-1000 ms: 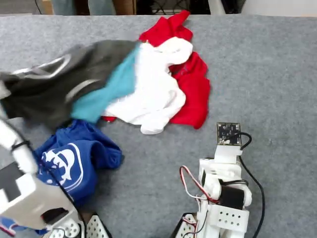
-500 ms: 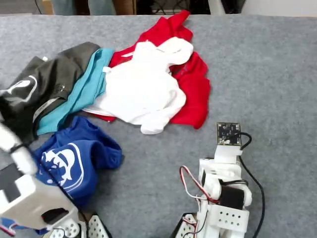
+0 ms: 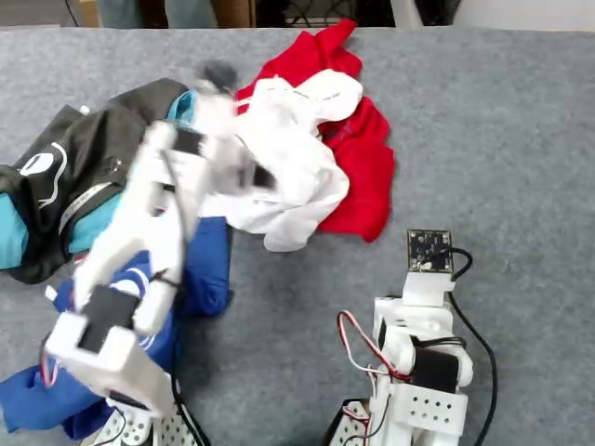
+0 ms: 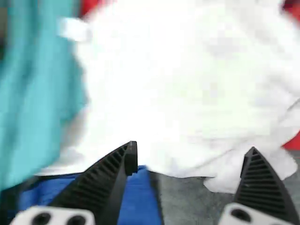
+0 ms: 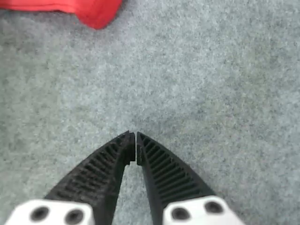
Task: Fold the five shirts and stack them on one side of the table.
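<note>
Five shirts, none folded, heaped across the left and upper centre of the high view: red shirt (image 3: pixel 367 167), white shirt (image 3: pixel 297 186), teal shirt (image 3: pixel 11 237), dark shirt (image 3: pixel 84 158), blue shirt (image 3: pixel 209 269) (no stack begun). Left hand (image 4: pixel 192 150) spread wide over the white shirt, gripping nothing. Right hand (image 5: pixel 135 136) clenched, empty, above the grey counter (image 3: pixel 502 121).

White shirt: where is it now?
High view: the white shirt lies mid-table atop the red shirt; the left wrist view shows the teal shirt beside it.

Left gripper (image 4: pixel 192 146) spread wide, fingers apart, over white shirt (image 4: pixel 187 79). Teal shirt (image 4: pixel 33 93) touching its side. Blue shirt (image 4: pixel 143 199) and grey table (image 4: pixel 187 197) at its edge. Red shirt (image 4: pixel 293 140) peeking beyond.
</note>
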